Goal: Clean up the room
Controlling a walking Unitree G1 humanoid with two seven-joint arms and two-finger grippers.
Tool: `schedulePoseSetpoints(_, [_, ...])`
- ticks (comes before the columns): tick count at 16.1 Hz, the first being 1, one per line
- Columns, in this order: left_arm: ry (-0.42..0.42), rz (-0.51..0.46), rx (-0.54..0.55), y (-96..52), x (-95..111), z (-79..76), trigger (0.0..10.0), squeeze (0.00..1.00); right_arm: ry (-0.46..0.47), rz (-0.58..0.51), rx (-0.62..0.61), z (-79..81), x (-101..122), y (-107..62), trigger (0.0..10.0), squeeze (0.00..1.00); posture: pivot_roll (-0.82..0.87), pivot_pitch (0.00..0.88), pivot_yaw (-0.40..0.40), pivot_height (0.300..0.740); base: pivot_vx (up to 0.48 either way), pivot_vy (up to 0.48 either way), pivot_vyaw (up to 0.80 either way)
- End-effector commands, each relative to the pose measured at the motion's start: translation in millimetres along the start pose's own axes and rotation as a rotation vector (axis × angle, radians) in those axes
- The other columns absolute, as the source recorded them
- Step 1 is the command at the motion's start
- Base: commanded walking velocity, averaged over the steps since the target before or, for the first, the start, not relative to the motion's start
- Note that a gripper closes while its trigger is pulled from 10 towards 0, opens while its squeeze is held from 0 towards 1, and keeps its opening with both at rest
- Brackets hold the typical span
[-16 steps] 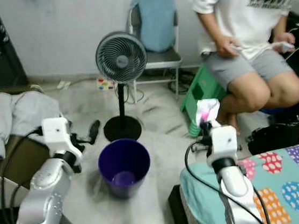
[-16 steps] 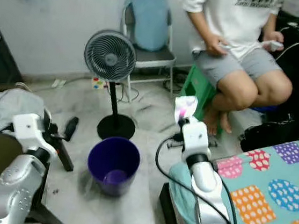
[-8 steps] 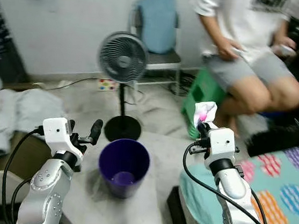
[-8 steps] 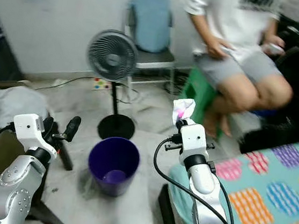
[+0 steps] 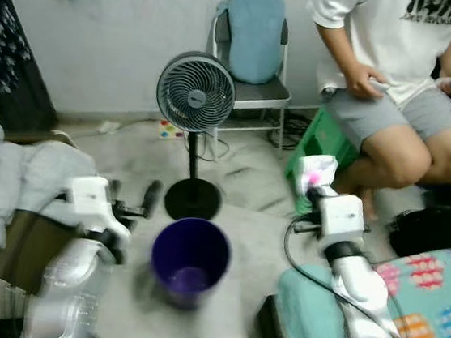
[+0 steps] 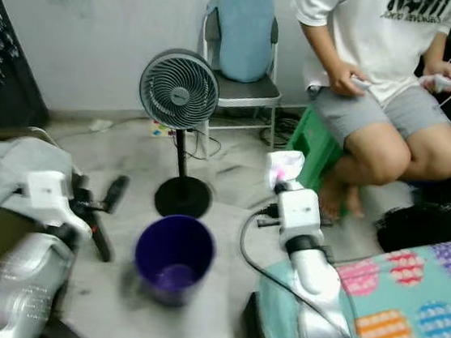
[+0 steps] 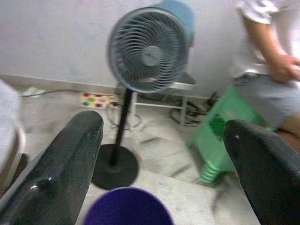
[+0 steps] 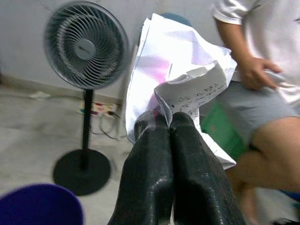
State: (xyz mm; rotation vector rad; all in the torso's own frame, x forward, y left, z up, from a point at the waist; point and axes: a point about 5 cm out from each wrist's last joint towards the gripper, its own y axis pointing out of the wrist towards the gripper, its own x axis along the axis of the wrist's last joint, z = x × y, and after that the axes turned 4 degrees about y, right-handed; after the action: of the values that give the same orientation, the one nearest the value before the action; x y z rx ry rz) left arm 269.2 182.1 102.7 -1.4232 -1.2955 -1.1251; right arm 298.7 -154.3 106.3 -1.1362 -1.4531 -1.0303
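A crumpled white paper (image 8: 173,79) with pink staining and printed text stands upright, pinched in the right hand (image 8: 169,123); the left hand (image 7: 164,159) gapes wide to the left of the purple bin (image 5: 190,255).

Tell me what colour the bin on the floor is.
The bin is dark purple, clearest in the right eye view.

Pale scuffed wall (image 5: 104,16) behind, grey marbled floor (image 5: 241,171). Grey pedestal fan (image 5: 195,92) stands mid-room; behind it a folding metal chair (image 5: 254,95) with a blue cushion (image 5: 255,32). Person (image 5: 400,66) sits on a green plastic stool (image 5: 313,146). Colourful power strip (image 5: 169,130) by the wall. Bed with patterned teal sheet (image 5: 430,306) at right, grey clothes pile (image 5: 20,186) at left.
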Motion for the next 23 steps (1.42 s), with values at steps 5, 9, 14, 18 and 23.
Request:
schedulePoseSetpoints(5, [0.007,0.002,-0.006,0.2,0.6,-0.2,10.0,0.00,-0.007,-0.009,0.011,1.2,2.2,1.0,10.0,0.00,-0.14,0.000,-0.009,0.740,0.154,0.000,0.00])
schedulePoseSetpoints(9, [0.003,0.009,0.014,1.1,0.2,1.6,10.0,0.00,-0.016,-0.009,0.013,1.7,2.7,2.0,10.0,0.00,-0.14,0.000,-0.012,0.740,0.136,0.000,0.00])
schedulePoseSetpoints(14, [0.006,0.013,0.033,1.7,0.1,3.7,10.0,0.00,-0.017,-0.008,0.011,2.0,2.7,2.7,10.0,0.00,-0.14,0.000,-0.008,0.740,0.000,0.000,0.64])
schedulePoseSetpoints(18, [0.009,0.002,-0.003,2.8,0.8,0.1,10.0,0.00,-0.018,-0.010,0.006,1.9,2.5,3.1,10.0,0.00,-0.14,0.000,-0.003,0.740,0.000,0.000,0.13])
schedulePoseSetpoints(23, [0.000,-0.004,-0.023,2.3,1.4,-1.6,10.0,0.00,-0.013,-0.008,0.002,1.2,2.2,3.2,10.0,0.00,-0.14,0.000,-0.004,0.740,0.058,0.000,0.00])
